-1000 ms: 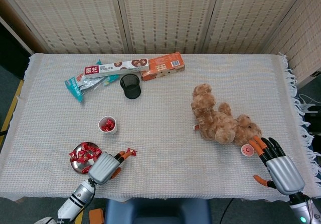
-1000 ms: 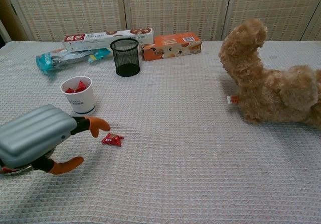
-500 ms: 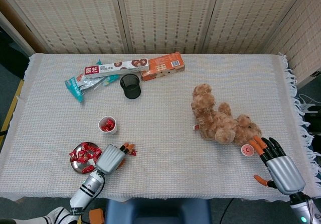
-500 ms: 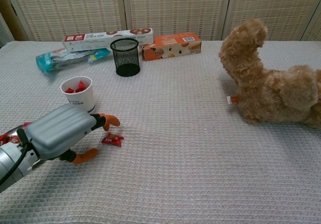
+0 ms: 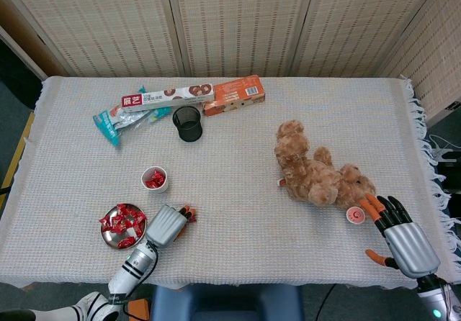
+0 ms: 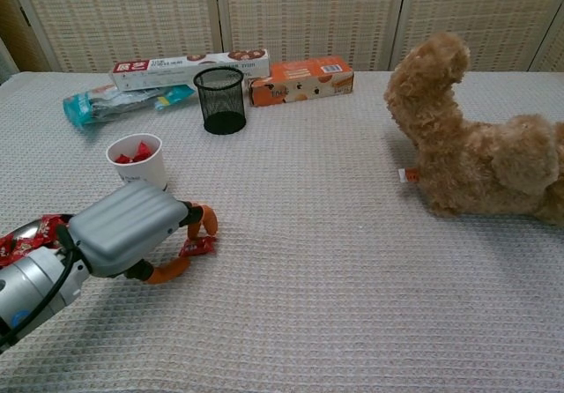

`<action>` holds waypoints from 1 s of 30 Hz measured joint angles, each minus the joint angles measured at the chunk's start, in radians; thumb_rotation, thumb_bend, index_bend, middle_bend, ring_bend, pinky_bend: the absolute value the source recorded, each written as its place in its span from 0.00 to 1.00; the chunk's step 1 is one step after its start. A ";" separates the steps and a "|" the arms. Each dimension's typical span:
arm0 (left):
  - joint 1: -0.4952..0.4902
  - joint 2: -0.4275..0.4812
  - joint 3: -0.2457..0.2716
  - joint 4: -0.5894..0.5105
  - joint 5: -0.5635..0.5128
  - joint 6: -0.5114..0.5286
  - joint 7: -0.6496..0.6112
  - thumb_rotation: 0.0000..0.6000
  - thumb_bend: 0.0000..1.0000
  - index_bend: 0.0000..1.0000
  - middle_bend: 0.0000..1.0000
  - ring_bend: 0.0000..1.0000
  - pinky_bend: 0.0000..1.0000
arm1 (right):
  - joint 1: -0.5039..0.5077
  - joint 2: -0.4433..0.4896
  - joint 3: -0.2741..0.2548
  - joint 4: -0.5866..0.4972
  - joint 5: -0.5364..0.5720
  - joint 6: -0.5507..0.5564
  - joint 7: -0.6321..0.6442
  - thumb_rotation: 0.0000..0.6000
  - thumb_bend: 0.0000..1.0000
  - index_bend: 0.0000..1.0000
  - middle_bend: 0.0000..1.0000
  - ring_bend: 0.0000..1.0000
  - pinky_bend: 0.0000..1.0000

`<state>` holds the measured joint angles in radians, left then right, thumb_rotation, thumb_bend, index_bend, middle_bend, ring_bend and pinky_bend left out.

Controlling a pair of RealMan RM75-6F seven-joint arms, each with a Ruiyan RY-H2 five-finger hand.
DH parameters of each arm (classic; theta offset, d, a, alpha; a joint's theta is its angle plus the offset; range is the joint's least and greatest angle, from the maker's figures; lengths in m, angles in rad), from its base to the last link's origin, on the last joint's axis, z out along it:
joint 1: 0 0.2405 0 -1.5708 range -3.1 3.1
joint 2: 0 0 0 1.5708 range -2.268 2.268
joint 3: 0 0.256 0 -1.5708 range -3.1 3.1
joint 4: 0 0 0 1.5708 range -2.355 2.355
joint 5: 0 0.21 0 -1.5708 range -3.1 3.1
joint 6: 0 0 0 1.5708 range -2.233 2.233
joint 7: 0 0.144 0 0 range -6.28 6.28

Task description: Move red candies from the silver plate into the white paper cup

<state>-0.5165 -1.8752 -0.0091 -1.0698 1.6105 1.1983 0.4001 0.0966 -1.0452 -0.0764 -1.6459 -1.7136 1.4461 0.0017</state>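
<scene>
The left hand [image 6: 132, 233] is lowered onto the cloth just right of the plate [image 5: 108, 236], its fingers curled around a stray candy [image 6: 197, 247]; the fingertips [image 6: 208, 219] appear to touch the wrapper, though a firm pinch cannot be told. More candies [image 5: 122, 220] are heaped on the plate, and some are seen inside the cup [image 6: 138, 162] just behind the hand. The right hand [image 5: 403, 242] is held above the table near its edge, fingers spread, beside a teddy bear [image 5: 317, 173].

Woven reed screen panels [image 5: 238, 19] behind a table [image 5: 238, 263] under a pale fringed waffle-weave cloth [image 5: 403, 155].
</scene>
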 measured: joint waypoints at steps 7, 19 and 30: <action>0.000 -0.006 0.000 0.015 0.006 0.024 0.003 1.00 0.37 0.48 0.53 0.88 1.00 | 0.001 -0.001 0.000 0.001 -0.001 -0.002 0.001 1.00 0.06 0.00 0.00 0.00 0.00; -0.006 0.084 -0.035 -0.103 0.002 0.059 0.002 1.00 0.37 0.49 0.54 0.88 1.00 | 0.004 -0.004 0.004 0.001 0.013 -0.012 -0.009 1.00 0.06 0.00 0.00 0.00 0.00; -0.081 0.143 -0.210 -0.172 -0.117 0.017 0.027 1.00 0.37 0.48 0.52 0.88 1.00 | 0.008 -0.013 0.011 -0.003 0.036 -0.032 -0.033 1.00 0.06 0.00 0.00 0.00 0.00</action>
<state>-0.5979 -1.7321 -0.2191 -1.2423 1.4934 1.2149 0.4274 0.1048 -1.0580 -0.0658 -1.6493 -1.6775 1.4145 -0.0312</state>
